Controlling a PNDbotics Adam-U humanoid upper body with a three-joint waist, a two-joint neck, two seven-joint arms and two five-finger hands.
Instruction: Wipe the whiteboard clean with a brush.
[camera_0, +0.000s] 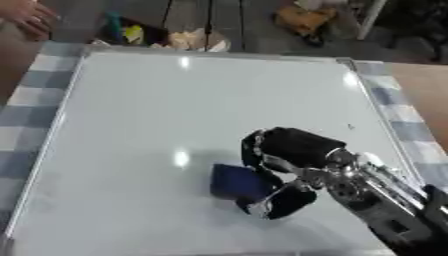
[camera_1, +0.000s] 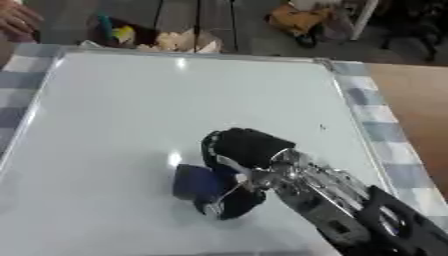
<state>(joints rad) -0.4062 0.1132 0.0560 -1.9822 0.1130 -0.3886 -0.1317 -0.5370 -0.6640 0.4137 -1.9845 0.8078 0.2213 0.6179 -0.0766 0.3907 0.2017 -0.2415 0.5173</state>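
brush (camera_0: 238, 182) lies flat on the whiteboard (camera_0: 175, 115), nearer its near right corner, so its face can rub | my right hand (camera_0: 293, 172) has its fingers (camera_0: 284, 204) curled round it from the right | board nearly bare, one dark speck (camera_0: 351, 127) by right edge | checked cloth (camera_0: 26, 95) covers tabletop, clutter past far edge

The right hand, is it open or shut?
Shut on the blue brush: the right hand has its fingers curled round it, on the whiteboard.
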